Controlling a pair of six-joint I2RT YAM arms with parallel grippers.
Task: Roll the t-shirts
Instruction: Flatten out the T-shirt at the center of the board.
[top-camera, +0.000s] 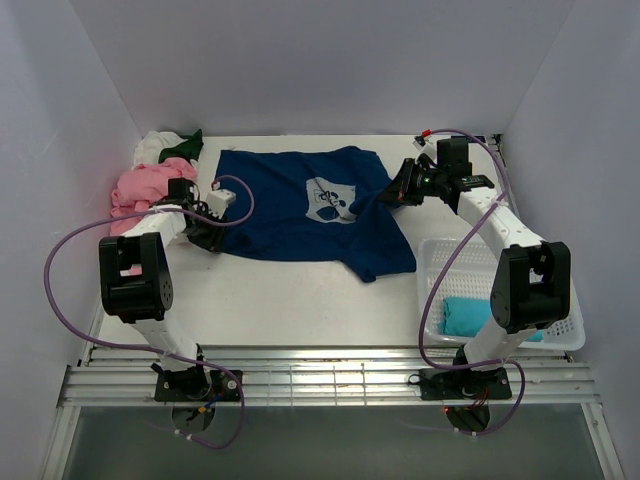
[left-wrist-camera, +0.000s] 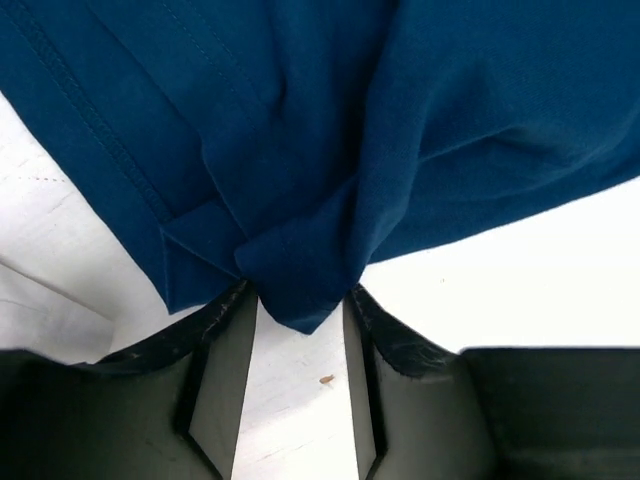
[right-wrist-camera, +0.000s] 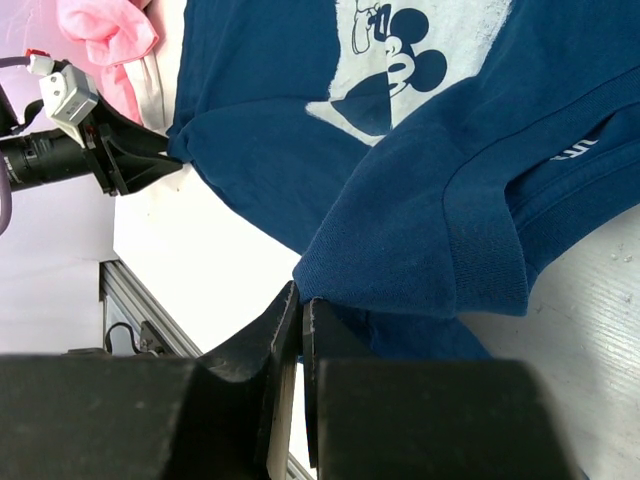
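— How do the arms stand?

— Both are bent at the elbow and reach out over the tabletop (top-camera: 290, 305). The left forearm runs away from its base and the wrist turns inward, so the left hand (left-wrist-camera: 300, 300) lies low and points right. The right arm mirrors it, but with its hand held higher. The right hand (right-wrist-camera: 300, 292) points left, farther out than the white mesh basket (top-camera: 572, 338).

— And the hands themselves?

— The left hand's fingers (left-wrist-camera: 222, 345) stand partly apart, with a bunched fold of the dark blue t-shirt (top-camera: 280, 215) wedged between their tips and cloth touching both. The right hand's fingers are pressed almost together, pinching a corner of the same shirt just beside a ribbed band (right-wrist-camera: 490, 270) (the slit between them is barely a line).

— Which way does the shirt lie?

— Spread in the middle of the tabletop, its right part lifted, its pale cartoon print (top-camera: 333, 198) facing up. Its long axis runs left to right, from one hand to the other, and its near right corner comes closest to the basket. I cannot tell which end is the neck.

— So where is it relative to the hands?

— Between them. Its near left corner is at the left hand, and its right edge meets the right hand.

— The other shirts?

— The pink t-shirt (top-camera: 140, 190), white t-shirt (top-camera: 153, 148) and dark green t-shirt (top-camera: 188, 147) are heaped at the far left corner, beyond the left hand. The teal t-shirt (top-camera: 466, 316) lies in the basket.
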